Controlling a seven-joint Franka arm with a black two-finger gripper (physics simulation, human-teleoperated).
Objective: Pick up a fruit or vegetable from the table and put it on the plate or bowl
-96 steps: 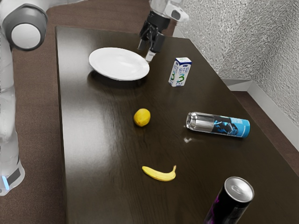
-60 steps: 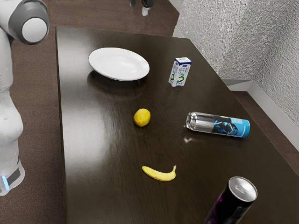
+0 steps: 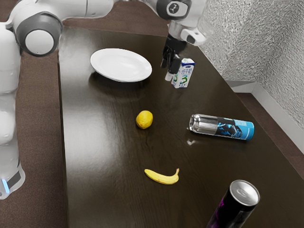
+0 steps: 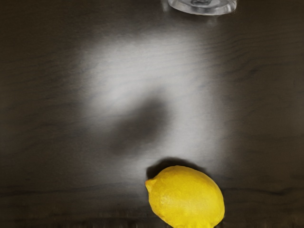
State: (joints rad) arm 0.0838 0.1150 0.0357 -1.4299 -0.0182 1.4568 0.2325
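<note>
Lemon [image 3: 144, 119] sits untouched mid-worktop [image 3: 95, 152], well apart from the empty plate [image 3: 121, 65]. Tool [image 3: 169, 69] hangs near the milk carton [image 3: 183, 73], carrying nothing; can't tell if it's open or closed. Grasp, lift and place all still to do.

Gripper [image 3: 169, 66] poised above the dark wooden table [image 3: 95, 156], just beside the upright milk carton [image 3: 184, 75] and near the white plate [image 3: 121, 65]. Lemon [image 3: 144, 119], banana [image 3: 162, 176], bottle [image 3: 221, 126] lying on its side and black-and-purple can [image 3: 235, 204] sit well apart.
</note>
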